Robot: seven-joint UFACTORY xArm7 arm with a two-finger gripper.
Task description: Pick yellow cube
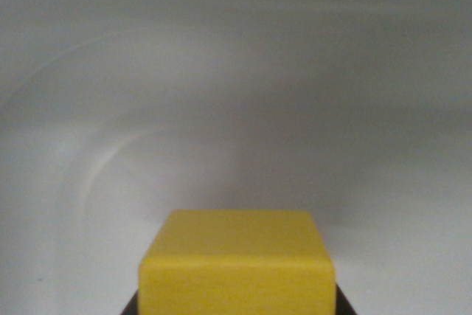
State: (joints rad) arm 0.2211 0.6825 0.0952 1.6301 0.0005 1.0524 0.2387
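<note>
The yellow cube (237, 263) fills the bottom middle of the wrist view, close to the camera, with its top face and front face showing. Of my gripper (237, 307) only two dark slivers appear, at the bottom edge. One finger (130, 307) lies against the cube's left side and the other against its right side. The jaws sit tight on both sides of the cube, so the gripper is shut on it. The cube's underside and the rest of the fingers are out of frame.
Behind the cube there is only a blurred, pale grey-white surface (236, 94) with faint curved light streaks. No other objects or edges show.
</note>
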